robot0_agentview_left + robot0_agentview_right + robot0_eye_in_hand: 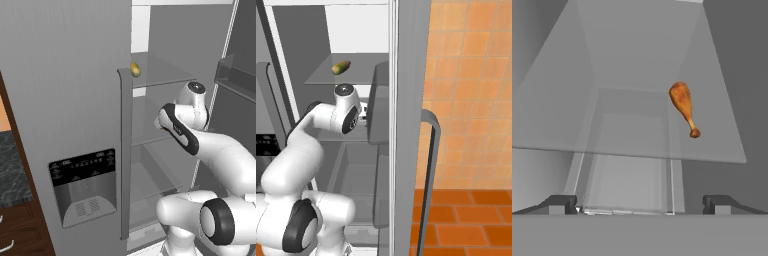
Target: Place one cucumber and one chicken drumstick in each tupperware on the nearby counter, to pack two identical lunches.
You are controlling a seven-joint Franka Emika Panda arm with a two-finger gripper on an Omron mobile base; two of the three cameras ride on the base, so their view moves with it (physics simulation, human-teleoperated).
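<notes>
Nearest the cameras, the white arm [220,160] is rising from its base and reaching forward into the open fridge [165,150], between the grey left door [65,100] and the swung-out right door [408,125]. In the hand view the claw [640,204] is standing with its two dark fingertips [559,204] wide apart and nothing is sitting between them. Just beyond the tips a glass shelf [562,125] is stretching away, and a chicken drumstick [683,106] is lying on it toward the right, apart from the claw, thick end farther away and bone end nearer. One shelf higher, an olive-green to yellowish oblong item [341,67] is resting near the front edge; whether it is a cucumber is too unclear to say. On the left door a dark dispenser panel [84,186] is carrying rows of small pale markings, too small to read. At the left edge of the left base view a strip of black speckled tabletop [11,170] is showing above brown drawers [20,230]. Orange tiles [471,100] are covering the wall and floor on the right.
</notes>
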